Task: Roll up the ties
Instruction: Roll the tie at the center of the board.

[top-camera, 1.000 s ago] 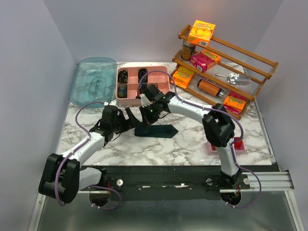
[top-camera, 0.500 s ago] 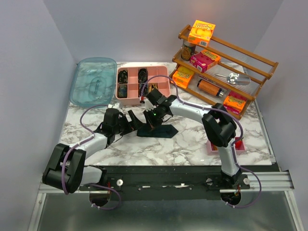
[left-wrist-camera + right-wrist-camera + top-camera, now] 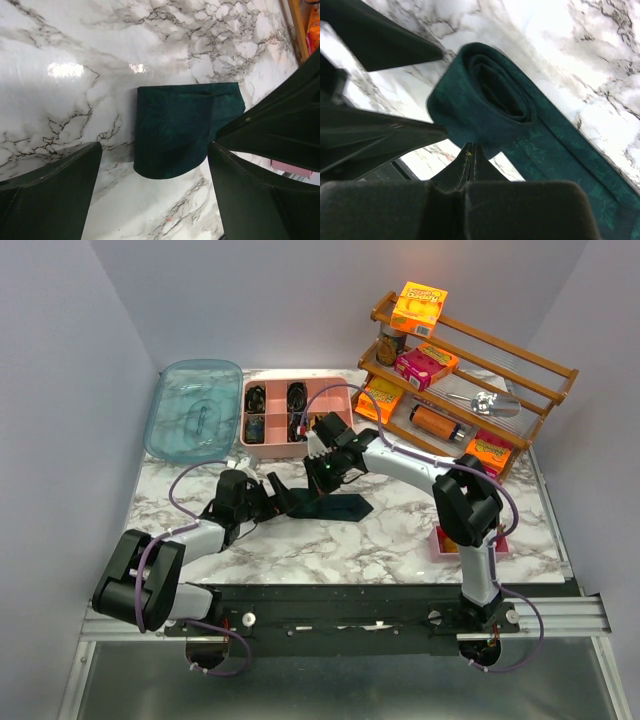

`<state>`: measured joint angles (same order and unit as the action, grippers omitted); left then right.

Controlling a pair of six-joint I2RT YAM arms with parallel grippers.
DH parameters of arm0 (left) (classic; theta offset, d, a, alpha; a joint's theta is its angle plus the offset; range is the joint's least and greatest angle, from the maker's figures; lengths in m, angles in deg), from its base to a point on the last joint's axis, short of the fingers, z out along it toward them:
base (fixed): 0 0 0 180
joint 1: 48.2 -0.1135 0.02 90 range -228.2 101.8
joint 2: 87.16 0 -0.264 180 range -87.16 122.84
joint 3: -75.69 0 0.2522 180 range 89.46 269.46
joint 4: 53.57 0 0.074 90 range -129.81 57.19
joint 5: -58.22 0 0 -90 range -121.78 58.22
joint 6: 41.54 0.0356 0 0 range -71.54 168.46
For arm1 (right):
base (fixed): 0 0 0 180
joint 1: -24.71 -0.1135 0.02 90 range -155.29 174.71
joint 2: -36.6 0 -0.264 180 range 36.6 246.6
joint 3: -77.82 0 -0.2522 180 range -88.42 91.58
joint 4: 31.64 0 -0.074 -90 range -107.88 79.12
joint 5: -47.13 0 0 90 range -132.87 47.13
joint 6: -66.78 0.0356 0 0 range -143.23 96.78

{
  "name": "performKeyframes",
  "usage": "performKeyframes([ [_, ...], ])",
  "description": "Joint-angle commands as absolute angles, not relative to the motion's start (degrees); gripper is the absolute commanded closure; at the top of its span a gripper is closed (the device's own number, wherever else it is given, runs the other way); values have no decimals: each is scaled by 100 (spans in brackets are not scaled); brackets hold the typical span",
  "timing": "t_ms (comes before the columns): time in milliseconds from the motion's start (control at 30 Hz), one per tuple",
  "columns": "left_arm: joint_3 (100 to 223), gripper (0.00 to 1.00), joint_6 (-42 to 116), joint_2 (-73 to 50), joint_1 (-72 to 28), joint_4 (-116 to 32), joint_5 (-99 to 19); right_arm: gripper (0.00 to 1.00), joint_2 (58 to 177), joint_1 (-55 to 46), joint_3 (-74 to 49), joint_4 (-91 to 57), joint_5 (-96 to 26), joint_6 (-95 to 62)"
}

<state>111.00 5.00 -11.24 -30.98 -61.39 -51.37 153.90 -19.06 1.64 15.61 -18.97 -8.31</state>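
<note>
A dark teal tie lies on the marble table, its left end rolled into a coil and its flat tail running right. My left gripper is open and low on the table, with its fingers apart on either side of the coil. My right gripper is shut, its tips touching the coil's edge from above; in the top view it hangs over the tie's left end. Dark coils sit in the pink tray.
A teal plastic lid lies at the back left beside the pink compartment tray. A wooden rack with boxes and cans stands at the back right. A small pink object lies by the right arm's base.
My left gripper has dropped lower and slid right, up to the coil. My right gripper and the tie's rolled end have shifted slightly right.
</note>
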Motion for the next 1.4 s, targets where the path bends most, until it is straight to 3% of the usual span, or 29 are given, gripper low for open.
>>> performKeyframes([
  [0,10888,5,347,-1026,-3132,-6766,-5287,99,15086,-1915,369,1560,-1799,-872],
  [767,10782,23,92,64,-3132,-8296,-5638,99,15930,-1862,369,1525,-2327,-934],
  [1000,10844,41,13,362,-3132,-8674,-5849,99,15921,-1766,448,1490,-2107,-907],
  [1033,10861,47,12,354,-3132,-8674,-5867,99,15921,-1748,465,1499,-2072,-907],
  [1167,10967,55,108,196,-3132,-8438,-5815,99,15903,-1739,518,1499,-1940,-934],
  [1367,11318,58,565,-340,-3132,-6798,-5446,99,15851,-1731,650,1508,-1765,-925],
])
